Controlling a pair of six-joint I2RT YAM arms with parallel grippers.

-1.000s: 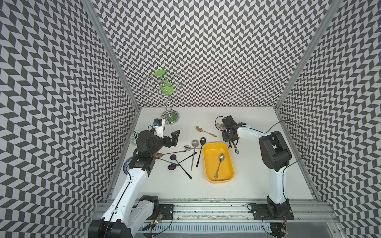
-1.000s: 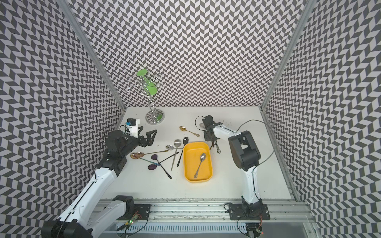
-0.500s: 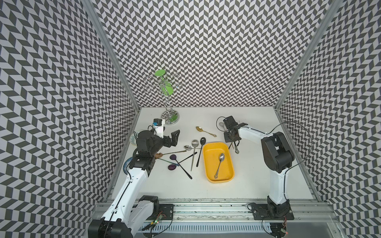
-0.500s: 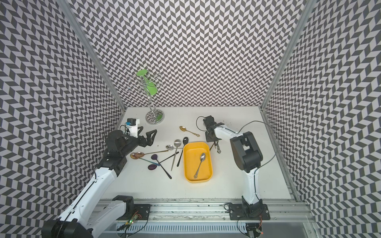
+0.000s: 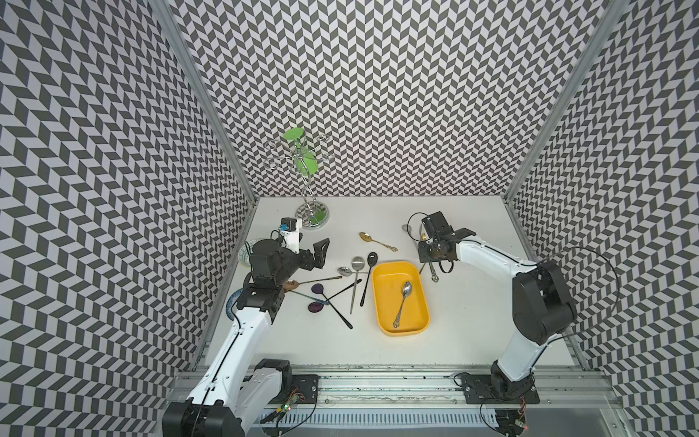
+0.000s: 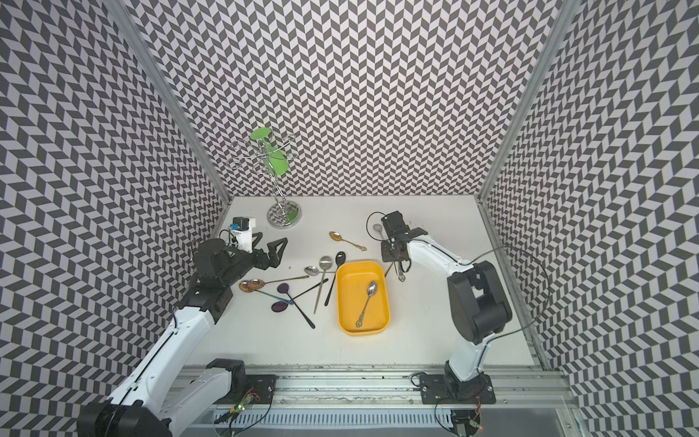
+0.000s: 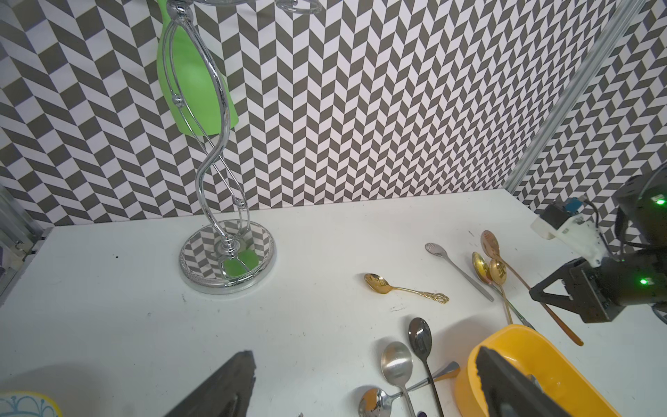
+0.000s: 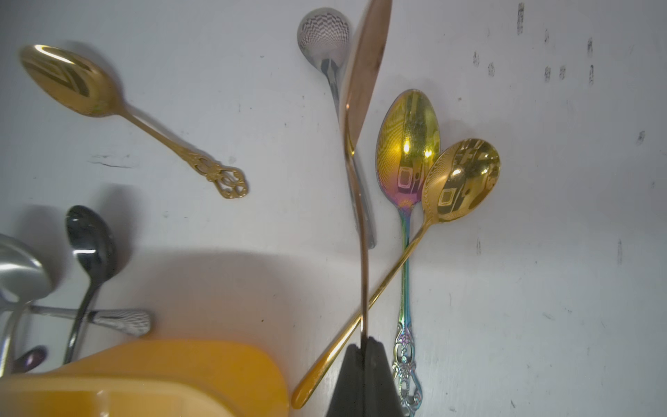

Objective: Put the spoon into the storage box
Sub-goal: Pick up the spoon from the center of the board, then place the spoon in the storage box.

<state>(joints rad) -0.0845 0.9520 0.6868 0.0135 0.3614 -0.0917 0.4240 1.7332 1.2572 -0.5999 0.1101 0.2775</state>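
Now that its jaws have just pinched together, the right gripper (image 8: 362, 357) is clamping the thin handle of the copper spoon (image 8: 365, 72), where a moment ago a narrow gap was still showing between them. The spoon is sticking out ahead of the fingertips with its bowl turned edge-on. It is crossing over the handle of a plain steel spoon (image 8: 323, 34) and running just beside two gold spoons (image 8: 408, 144) lying on the white table (image 5: 472, 302). The bowl is already clearing the surface. The storage box (image 5: 386, 299) is sitting just beside the gripper, on the side nearer the arm bases, and is already holding one ornate silver spoon (image 5: 404, 300). The left gripper (image 6: 267, 246) is hanging spread wide and empty near the scatter of spoons on its side, taking no part. By my judgement the grasp is done, the lift is already under way and a short carry toward the box is coming next. The grip is sitting far down the handle, so the long bowl end is probably going to swing or slip. The gold spoons are lying close enough to get dragged along.
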